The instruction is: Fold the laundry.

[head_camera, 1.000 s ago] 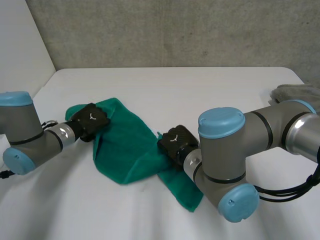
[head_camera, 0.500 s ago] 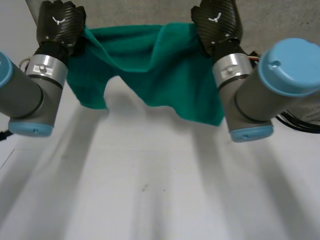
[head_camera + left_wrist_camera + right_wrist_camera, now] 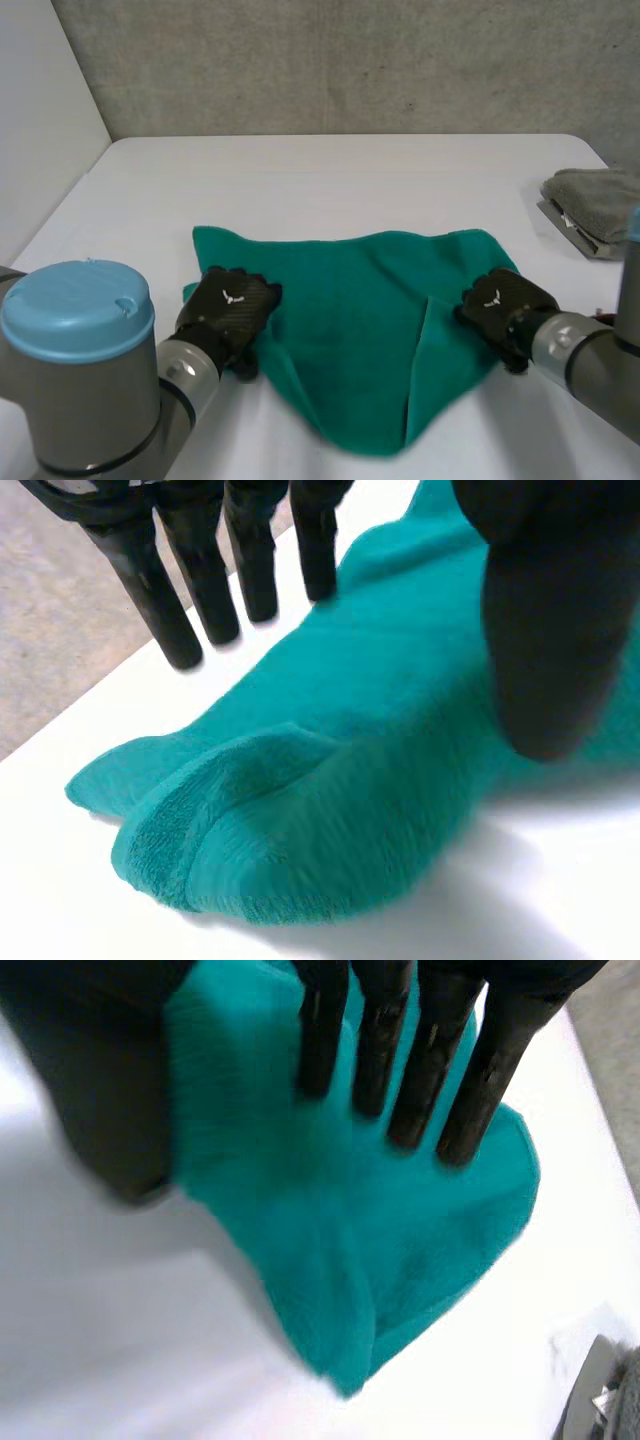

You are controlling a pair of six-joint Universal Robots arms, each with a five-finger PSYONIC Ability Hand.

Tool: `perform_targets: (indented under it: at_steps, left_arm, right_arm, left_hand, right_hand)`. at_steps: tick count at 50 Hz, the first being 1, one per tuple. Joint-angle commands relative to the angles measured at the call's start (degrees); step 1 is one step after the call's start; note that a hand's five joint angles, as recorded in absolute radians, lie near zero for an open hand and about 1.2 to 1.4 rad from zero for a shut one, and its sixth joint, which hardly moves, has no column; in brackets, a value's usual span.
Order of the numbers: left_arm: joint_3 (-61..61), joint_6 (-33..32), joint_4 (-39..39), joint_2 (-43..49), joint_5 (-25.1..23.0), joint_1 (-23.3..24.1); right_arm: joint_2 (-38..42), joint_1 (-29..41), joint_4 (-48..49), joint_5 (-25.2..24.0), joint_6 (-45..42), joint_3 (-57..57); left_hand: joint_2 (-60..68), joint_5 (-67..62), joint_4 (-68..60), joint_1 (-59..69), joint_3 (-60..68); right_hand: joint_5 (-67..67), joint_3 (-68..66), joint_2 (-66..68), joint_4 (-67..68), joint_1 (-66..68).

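Beneath left hand [image 3: 228, 315], green towel [image 3: 350, 330]

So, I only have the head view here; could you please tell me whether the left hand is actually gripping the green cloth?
Observer: No. In the left wrist view the left hand has straight fingers held above the green cloth, none curled round it.
Operator: Thank you. And the right hand?
Observer: Open too. In its wrist view the right hand holds its fingers straight and spread over a corner of the cloth.
Operator: Does the cloth lie flat by the left hand?
Observer: Not quite. Near that hand there is a rolled edge, doubled over on itself into a thick lip.
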State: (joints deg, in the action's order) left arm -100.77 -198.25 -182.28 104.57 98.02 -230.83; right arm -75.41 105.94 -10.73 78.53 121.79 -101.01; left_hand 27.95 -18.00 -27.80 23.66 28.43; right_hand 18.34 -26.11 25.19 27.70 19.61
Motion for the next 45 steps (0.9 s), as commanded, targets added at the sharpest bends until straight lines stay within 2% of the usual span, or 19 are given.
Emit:
perform_targets:
  at_steps: [1, 4, 7, 8, 10, 11, 14, 17, 27, 31, 37, 45]
  left_arm:
    - [2.2, -0.6, 1.6, -3.1, -1.0, -1.0]
    - [3.8, -0.7, 1.6, -3.4, -3.1, -3.4]
    - [5.4, -1.3, 1.7, -3.6, -8.4, -8.2]
    - [6.1, -1.7, 1.6, -3.5, -12.2, -11.0]
    - [6.7, -2.3, 1.6, -3.2, -16.5, -13.6]
    - [7.2, -3.4, 1.7, -2.9, -20.8, -15.8]
    - [7.5, -5.4, 1.8, -1.7, -26.5, -17.5]
    - [7.5, -10.9, 2.4, 1.9, -32.2, -19.1]
    - [7.1, -27.7, 4.3, 9.3, -32.4, -19.5]
    - [8.1, -31.3, 4.0, 11.3, -32.3, -19.1]
    - [10.6, -32.4, 4.1, 13.9, -32.0, -19.0]
    - [12.8, -32.5, 4.6, 16.5, -28.1, -18.8]
  right_arm:
    - [-3.2, -1.8, -0.1, -2.3, 0.9, 2.0]
    - [-3.5, -1.9, -0.5, -4.1, 4.2, 4.4]
    - [-3.5, -1.8, -1.8, -6.4, 8.8, 7.7]
    - [-3.5, -1.7, -2.6, -6.8, 9.5, 8.5]
    - [-3.4, -1.7, -6.6, -8.2, 10.9, 11.6]
    - [-3.3, -1.7, -8.1, -8.3, 11.0, 12.6]
    - [-1.3, -1.8, -13.0, -9.1, 11.0, 15.8]
    - [3.6, -1.1, -14.1, -9.4, 10.8, 17.8]
    - [10.7, 0.6, -7.1, -9.7, 10.4, 17.2]
    - [11.8, 0.7, -3.8, -9.8, 10.1, 15.7]
    - [13.2, 0.8, -0.8, -9.7, 9.2, 13.2]
    - [14.8, 0.7, 1.9, -9.5, 8.3, 11.8]
  left_hand:
    - [-16.6, 16.6, 16.4, -12.3, -17.0]
    - [-16.4, 16.4, 16.2, -12.1, -16.9]
    - [-14.9, 14.9, 14.7, -10.6, -15.4]
    - [-14.5, 14.6, 14.4, -10.3, -15.0]
    - [-12.4, 12.4, 12.2, -8.1, -12.9]
    - [-9.0, 9.1, 8.9, -4.7, -9.5]
    - [-7.1, 7.2, 7.0, -2.9, -7.6]
    - [-4.1, 4.2, 4.0, 0.2, -4.6]
    - [-4.9, 5.0, 4.8, -0.7, -5.4]
    - [-4.9, 5.0, 4.8, -0.7, -5.4]
    - [-3.3, 3.3, 3.1, 1.0, -3.8]
    - [7.7, -7.6, -7.8, 11.9, 7.2]
  right_hand:
    - [-18.3, 16.1, -15.2, -17.7, -9.6]
    - [-18.3, 16.1, -15.2, -17.7, -9.6]
    - [-18.3, 16.1, -15.2, -17.7, -9.6]
    - [-18.3, 16.1, -15.2, -17.7, -9.6]
    - [-18.3, 16.1, -15.2, -17.7, -9.6]
    - [-18.3, 16.1, -15.2, -17.7, -9.6]
    - [-18.3, 16.1, -15.2, -17.7, -9.6]
    - [-18.1, 15.9, -14.9, -17.5, -9.4]
    - [-13.0, 10.8, -9.9, -12.4, -4.3]
    - [-13.0, 10.8, -9.9, -12.4, -4.3]
    - [-12.0, 9.8, -8.9, -11.4, -3.3]
    - [-4.8, 2.6, -1.7, -4.2, 3.9]
